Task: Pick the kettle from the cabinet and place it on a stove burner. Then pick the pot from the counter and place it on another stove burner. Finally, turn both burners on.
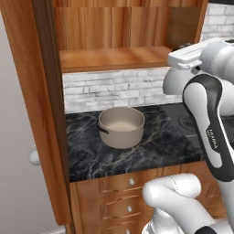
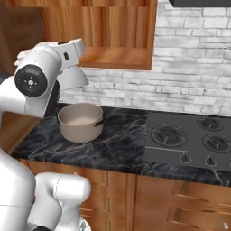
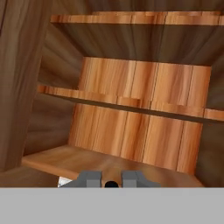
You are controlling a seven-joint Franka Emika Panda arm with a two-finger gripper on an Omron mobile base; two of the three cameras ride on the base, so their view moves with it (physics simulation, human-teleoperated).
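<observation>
The silvery-white kettle (image 1: 175,82) (image 2: 73,77) hangs under my hand, just in front of the wooden cabinet's lower shelf (image 1: 114,58) (image 2: 122,57) and above the counter (image 1: 155,146) (image 2: 117,144). My gripper (image 3: 111,181) is shut, with a thin dark piece, apparently the kettle's handle, between its fingertips. The hand view looks into the cabinet's shelves (image 3: 87,159). The beige pot (image 1: 121,126) (image 2: 81,121) stands on the counter below and to the left of the kettle. The burners (image 2: 168,134) (image 2: 216,143) lie in the dark cooktop (image 2: 194,117) to the right.
Small knobs (image 2: 185,158) line the cooktop's front edge. A white brick wall (image 2: 180,67) backs the counter. Wooden drawers (image 1: 130,192) sit under the worktop, and a tall wooden panel (image 1: 36,114) stands at the left. A dark hood edge (image 2: 198,3) is above the stove.
</observation>
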